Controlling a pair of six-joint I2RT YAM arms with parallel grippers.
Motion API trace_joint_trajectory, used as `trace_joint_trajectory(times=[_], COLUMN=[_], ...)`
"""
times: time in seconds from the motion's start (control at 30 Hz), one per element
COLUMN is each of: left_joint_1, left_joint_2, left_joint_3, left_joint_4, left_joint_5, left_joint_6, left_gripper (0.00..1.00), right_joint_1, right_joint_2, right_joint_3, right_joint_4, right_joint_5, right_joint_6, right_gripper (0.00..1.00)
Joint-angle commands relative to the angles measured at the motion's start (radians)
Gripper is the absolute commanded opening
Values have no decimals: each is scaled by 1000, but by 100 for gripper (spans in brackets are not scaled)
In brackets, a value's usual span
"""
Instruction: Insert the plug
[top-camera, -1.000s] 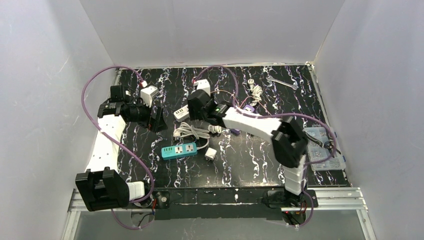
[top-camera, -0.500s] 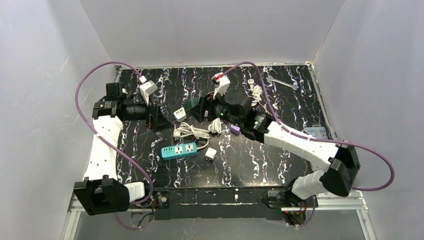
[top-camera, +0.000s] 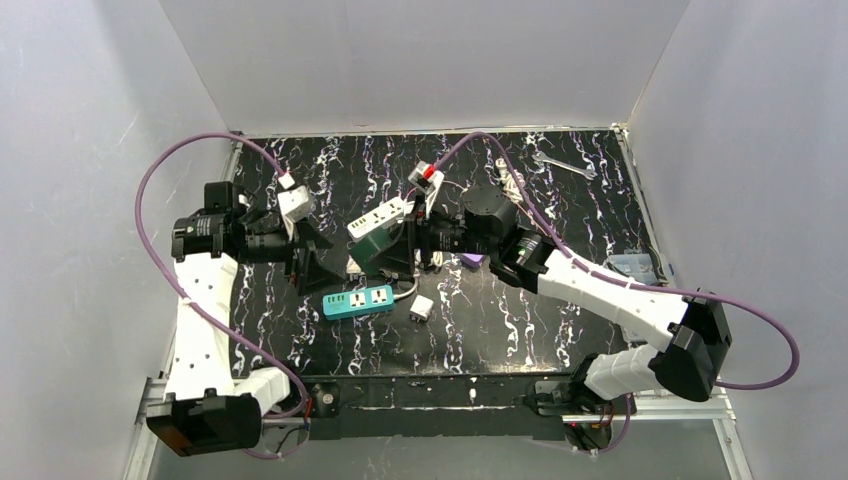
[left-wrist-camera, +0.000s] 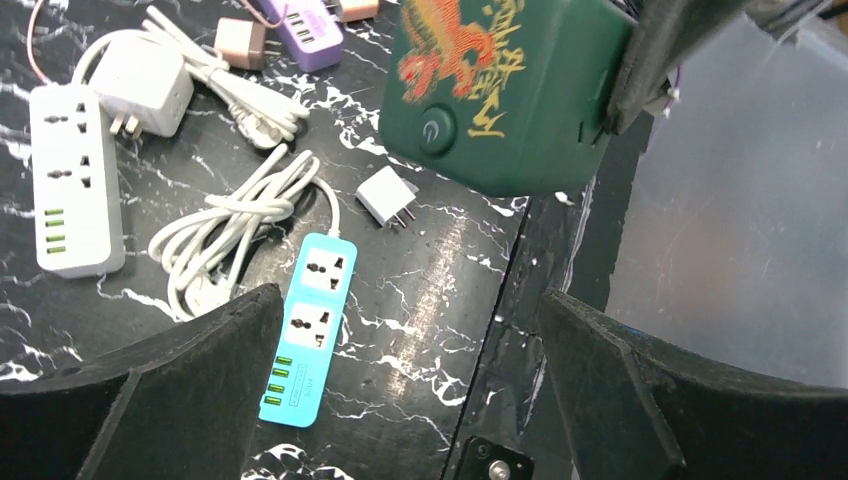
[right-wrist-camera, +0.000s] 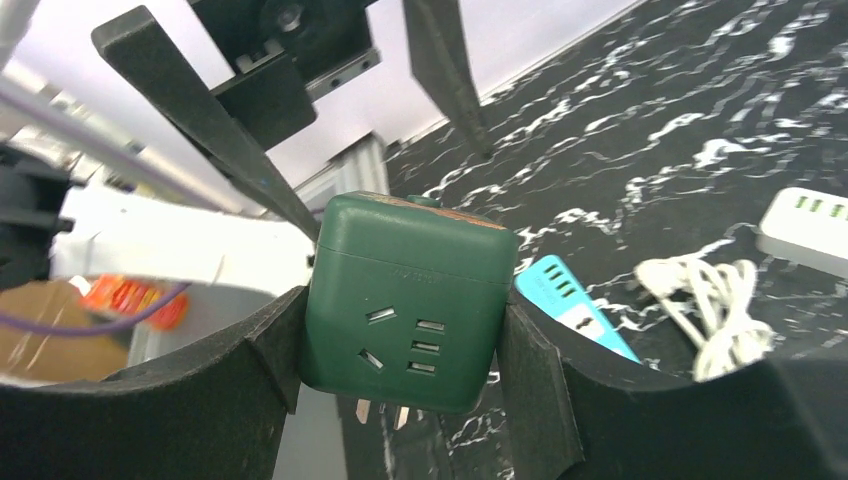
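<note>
My right fingers (right-wrist-camera: 250, 400) are partway closed and clamped on two opposite sides of the green plug cube (right-wrist-camera: 405, 310). The cube hangs in the air above the worktop (left-wrist-camera: 440, 250), near the middle. Gripping it by the sides leaves the metal prongs (right-wrist-camera: 372, 410) bare on its underside, which is what I want for pushing it into a socket.

My left fingers (left-wrist-camera: 180, 380) are spread as wide as they go and hold nothing. They hover above the teal power strip (left-wrist-camera: 305, 340), which lies flat with its sockets facing up, just beside a coiled white cable (left-wrist-camera: 230, 220).

I reckon that strip is the target, and that the left arm is placed to pin it down so it doesn't skid when the plug presses in. The cube doesn't look lined up over a socket yet, so I'd expect to bring it across and square the prongs first.
</note>
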Motion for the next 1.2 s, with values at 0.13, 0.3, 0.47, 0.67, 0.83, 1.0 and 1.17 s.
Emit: trace_joint_trajectory(times=[0.13, 0.3, 0.47, 0.67, 0.83, 1.0, 1.17], left_joint_1=[-10, -14, -38, -93, -93, -93, -93], left_joint_2=[-172, -225, -270, -275, -295, -327, -350], left_joint_3=[-6, 18, 19, 20, -2, -115, -189], left_joint_4=[-185, -181, -181, -168, -141, 235, 642], left_joint_5=[125, 91, 82, 19, 28, 166, 212], left_joint_6=[521, 638, 738, 777, 459, -304, -860], left_gripper=[98, 98, 98, 98, 98, 98, 98], right_joint_1=[-26, -26, -26, -24, -17, 22, 49], right_joint_2=[38, 116, 179, 213, 6, -173, -186], right_joint_3=[64, 107, 125, 112, -10, -204, -216], right_joint_4=[118, 187, 318, 436, 187, 379, 448], right_joint_5=[-376, -495, -572, -596, -206, 31, 64], right_joint_6=[44, 98, 199, 270, -90, -253, -252], right_gripper=[30, 31, 31, 31, 26, 23, 23])
